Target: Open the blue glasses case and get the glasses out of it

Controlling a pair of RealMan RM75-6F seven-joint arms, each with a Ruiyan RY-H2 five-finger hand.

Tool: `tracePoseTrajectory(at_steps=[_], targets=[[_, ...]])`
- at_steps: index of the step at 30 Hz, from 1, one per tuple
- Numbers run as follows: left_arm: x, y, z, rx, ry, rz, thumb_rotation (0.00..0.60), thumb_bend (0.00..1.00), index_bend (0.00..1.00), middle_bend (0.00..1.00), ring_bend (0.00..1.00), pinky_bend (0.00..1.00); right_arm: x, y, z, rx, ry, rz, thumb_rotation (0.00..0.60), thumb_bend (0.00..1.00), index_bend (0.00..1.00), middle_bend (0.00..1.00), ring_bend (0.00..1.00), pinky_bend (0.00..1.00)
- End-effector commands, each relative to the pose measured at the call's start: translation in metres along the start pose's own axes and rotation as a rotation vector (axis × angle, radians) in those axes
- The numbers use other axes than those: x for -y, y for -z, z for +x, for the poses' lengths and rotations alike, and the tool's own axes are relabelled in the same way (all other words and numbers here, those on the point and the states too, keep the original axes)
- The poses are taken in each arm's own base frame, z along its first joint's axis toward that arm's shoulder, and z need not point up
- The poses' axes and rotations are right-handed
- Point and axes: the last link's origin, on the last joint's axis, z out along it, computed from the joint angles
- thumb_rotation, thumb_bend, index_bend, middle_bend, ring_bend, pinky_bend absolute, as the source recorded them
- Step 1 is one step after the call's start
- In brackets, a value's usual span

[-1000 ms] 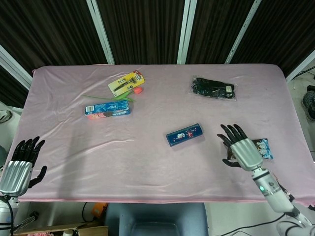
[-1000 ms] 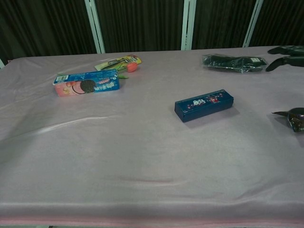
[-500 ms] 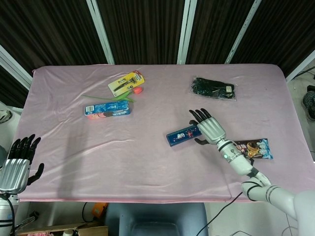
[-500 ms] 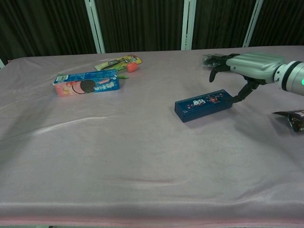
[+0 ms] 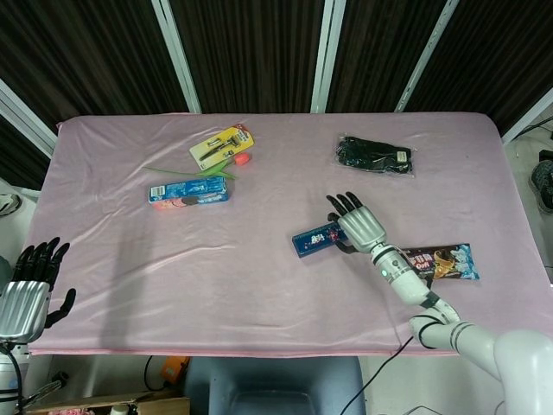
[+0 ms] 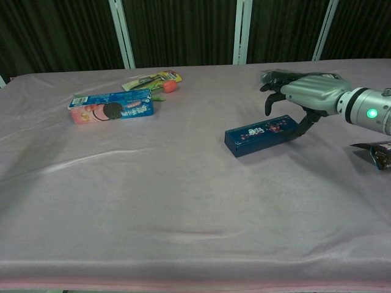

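The blue glasses case (image 5: 316, 239) (image 6: 259, 134) lies closed on the pink tablecloth, right of the table's middle. My right hand (image 5: 358, 225) (image 6: 305, 93) hovers over the case's right end with its fingers part-curled and pointing nearly level, tips bent down; the thumb reaches down beside the case's end. Whether it touches the case I cannot tell. It holds nothing. My left hand (image 5: 28, 294) hangs off the table's front left corner, fingers apart and empty; the chest view does not show it. The glasses are not visible.
A blue cookie box (image 5: 188, 191) (image 6: 110, 106) lies at the left, with a yellow razor pack (image 5: 222, 146) and an orange item (image 5: 243, 159) behind it. A black bagged item (image 5: 374, 156) lies at the back right. A snack wrapper (image 5: 443, 262) sits beside my right forearm.
My right hand has swept left from the snack wrapper to above the case's right end and dropped lower over it. The left hand has barely moved.
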Motion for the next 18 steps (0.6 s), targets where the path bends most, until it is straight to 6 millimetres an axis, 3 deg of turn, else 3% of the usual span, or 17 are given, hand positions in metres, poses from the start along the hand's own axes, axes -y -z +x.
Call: tracePoseTrajectory(at_steps=[1,18], targets=[[0.0004,0.0004,0.0002,0.000,-0.001,-0.001,0.600,0.38,0.00,0.00,0.00,0.00,0.0018,-0.0013,0.0005,-0.003,-0.003,0.002,0.600,0.45,0.46,0.14,0.06,0.00],[0.0003,0.0015,0.0004,-0.001,-0.002,-0.009,0.600,0.38,0.00,0.00,0.00,0.00,0.0051,-0.0038,-0.0018,0.020,0.013,-0.006,0.600,0.45,0.51,0.16,0.08,0.00]])
